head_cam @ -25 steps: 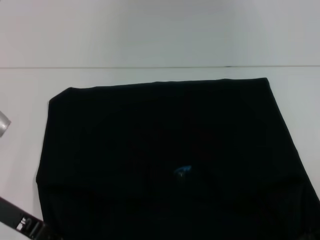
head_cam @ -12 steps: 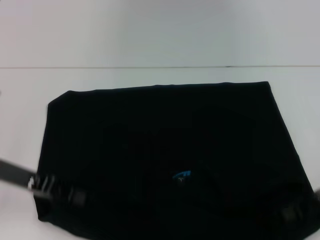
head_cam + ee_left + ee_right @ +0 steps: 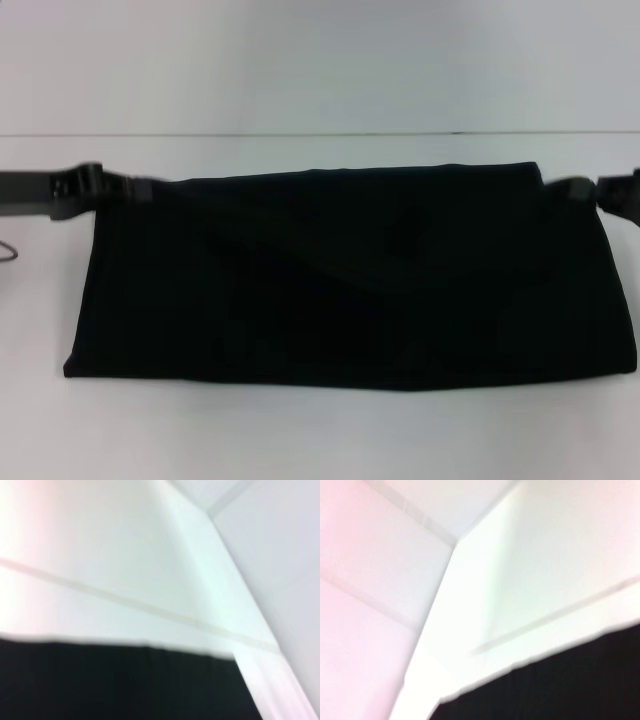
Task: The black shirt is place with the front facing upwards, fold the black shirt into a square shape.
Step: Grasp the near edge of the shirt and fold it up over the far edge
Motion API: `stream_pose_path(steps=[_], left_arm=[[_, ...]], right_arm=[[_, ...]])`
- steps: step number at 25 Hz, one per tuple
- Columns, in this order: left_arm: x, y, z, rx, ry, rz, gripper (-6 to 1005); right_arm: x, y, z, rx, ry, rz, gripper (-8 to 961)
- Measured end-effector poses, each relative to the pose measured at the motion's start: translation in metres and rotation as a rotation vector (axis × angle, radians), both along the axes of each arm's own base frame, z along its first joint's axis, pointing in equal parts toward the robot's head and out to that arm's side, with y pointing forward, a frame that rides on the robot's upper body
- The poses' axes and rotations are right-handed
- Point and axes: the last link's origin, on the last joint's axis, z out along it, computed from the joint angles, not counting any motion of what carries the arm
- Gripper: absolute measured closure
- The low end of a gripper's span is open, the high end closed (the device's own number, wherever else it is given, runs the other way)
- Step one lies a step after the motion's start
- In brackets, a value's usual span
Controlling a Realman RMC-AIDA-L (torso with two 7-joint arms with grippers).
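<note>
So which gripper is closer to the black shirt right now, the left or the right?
Neither clearly: the left gripper is at the far left corner of the black shirt, and the right gripper is at its far right corner.

One black shirt [image 3: 350,280] (folded over), two pincers: left pincer [image 3: 140,188], right pincer [image 3: 572,187].

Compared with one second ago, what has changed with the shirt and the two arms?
The near half of the black shirt was carried away from the robot and folded over the far half, so it is now a shorter, wide band and the blue mark is hidden. The left gripper and right gripper moved from the near corners to the far corners. The far edge stayed in place on the white table.
</note>
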Motion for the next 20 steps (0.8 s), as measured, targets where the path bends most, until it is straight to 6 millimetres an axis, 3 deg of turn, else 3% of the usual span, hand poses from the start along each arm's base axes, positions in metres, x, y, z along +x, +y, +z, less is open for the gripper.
stream_pose_path(steps=[4,11,20], left_arm=[[-0.002,0.012,-0.003,0.107,-0.015,0.034,968],[-0.009,0.024,-0.010,0.216,0.031,0.080,969],[-0.011,0.039,-0.030,0.327,0.105,0.111,968]], right_arm=[[-0.004,0.017,-0.020,0.105,-0.020,-0.037,912],[-0.013,0.038,-0.027,0.235,-0.061,-0.035,913],[-0.023,0.057,-0.042,0.266,-0.158,-0.032,912]])
